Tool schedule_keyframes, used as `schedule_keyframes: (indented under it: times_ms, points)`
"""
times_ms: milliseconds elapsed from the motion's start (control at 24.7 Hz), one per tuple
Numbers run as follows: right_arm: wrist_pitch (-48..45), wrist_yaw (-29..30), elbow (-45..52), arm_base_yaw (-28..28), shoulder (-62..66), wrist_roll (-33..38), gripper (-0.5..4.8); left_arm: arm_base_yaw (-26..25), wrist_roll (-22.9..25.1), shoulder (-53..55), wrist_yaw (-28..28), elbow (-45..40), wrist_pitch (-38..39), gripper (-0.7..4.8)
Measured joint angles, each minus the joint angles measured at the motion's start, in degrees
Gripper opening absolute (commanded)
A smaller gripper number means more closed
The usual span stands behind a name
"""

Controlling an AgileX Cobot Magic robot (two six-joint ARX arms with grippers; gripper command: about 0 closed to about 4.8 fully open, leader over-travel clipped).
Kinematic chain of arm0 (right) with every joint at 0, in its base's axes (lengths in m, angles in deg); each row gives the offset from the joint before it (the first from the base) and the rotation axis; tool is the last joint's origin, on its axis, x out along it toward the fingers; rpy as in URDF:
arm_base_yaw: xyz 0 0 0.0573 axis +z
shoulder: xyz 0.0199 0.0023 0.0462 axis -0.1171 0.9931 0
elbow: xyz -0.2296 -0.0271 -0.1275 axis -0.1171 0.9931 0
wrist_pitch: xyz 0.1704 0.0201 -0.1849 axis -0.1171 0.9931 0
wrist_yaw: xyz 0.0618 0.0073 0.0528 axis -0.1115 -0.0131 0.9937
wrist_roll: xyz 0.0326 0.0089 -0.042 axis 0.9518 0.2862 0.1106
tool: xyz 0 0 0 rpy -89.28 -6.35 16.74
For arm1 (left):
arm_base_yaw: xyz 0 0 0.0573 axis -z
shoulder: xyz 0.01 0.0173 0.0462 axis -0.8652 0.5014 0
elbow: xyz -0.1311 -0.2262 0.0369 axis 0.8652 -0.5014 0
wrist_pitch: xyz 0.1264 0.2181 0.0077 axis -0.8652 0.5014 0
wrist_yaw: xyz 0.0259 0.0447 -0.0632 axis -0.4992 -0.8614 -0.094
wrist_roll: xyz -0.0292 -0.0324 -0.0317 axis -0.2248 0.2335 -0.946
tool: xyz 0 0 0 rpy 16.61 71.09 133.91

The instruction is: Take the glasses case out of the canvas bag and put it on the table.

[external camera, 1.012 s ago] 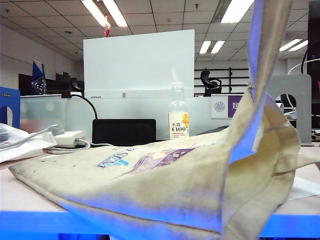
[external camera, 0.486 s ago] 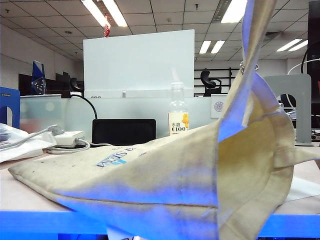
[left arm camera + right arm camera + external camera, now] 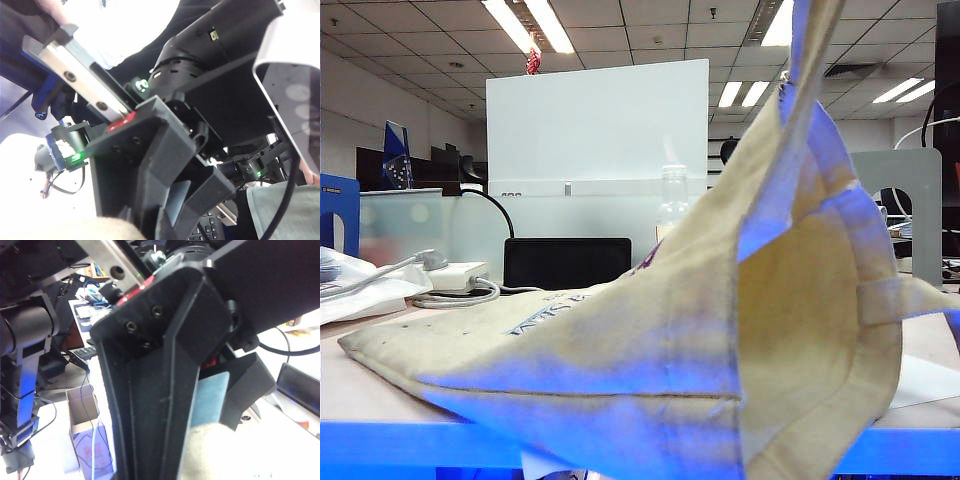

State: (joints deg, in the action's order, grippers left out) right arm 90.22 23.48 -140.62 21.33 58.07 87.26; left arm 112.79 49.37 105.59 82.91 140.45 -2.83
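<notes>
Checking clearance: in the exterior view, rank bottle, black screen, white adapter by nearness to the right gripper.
Right gripper, above the frame's top right, holding the canvas bag:
1. Bottle, centre, behind bag.
2. Black screen, left of centre.
3. White adapter, far left.
Left gripper: outside this view.

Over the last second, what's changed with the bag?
The beige canvas bag's right side has been pulled higher by its strap, now hiding most of the clear plastic bottle and the purple logo. Its left end still lies on the blue-edged table.

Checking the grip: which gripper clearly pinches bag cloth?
The right gripper, shut on the canvas bag and its beige cloth; the left gripper has an unclear hold.
</notes>
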Motion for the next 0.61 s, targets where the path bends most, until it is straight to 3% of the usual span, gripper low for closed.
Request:
schedule_keyframes:
  times_ms: [81,243,405,445,486,567,607]
  points:
    - [0.22,0.31,0.02,0.02,-0.02,-0.04,2.41,0.04,0.28,0.09,-0.20,0.00,-0.44,-0.06]
    - [4.63,0.66,-0.24,0.04,-0.87,-0.39,2.53,0.04,2.62,0.50,-2.86,-0.15,-1.75,-0.06]
    - [7.41,-3.93,0.04,0.04,-3.91,-3.26,2.54,-0.46,3.76,0.90,-4.61,-0.24,-3.23,-0.06]
    - [8.26,-5.03,0.13,0.07,-4.31,-3.28,2.67,-1.14,3.74,1.31,-4.09,-0.39,-3.37,-0.06]
    - [9.22,-5.81,0.22,0.07,-4.96,-3.50,3.31,-1.31,3.72,1.51,-3.78,-0.61,-3.52,-0.06]
    - [9.57,-5.84,0.46,0.20,-6.38,-4.07,3.42,-2.10,3.32,1.51,-3.65,-0.76,-4.33,-0.06]
    - [15.13,-10.73,-0.35,-0.28,-8.61,-3.80,3.42,-5.18,2.08,0.66,-7.72,-0.70,-1.27,-0.06]
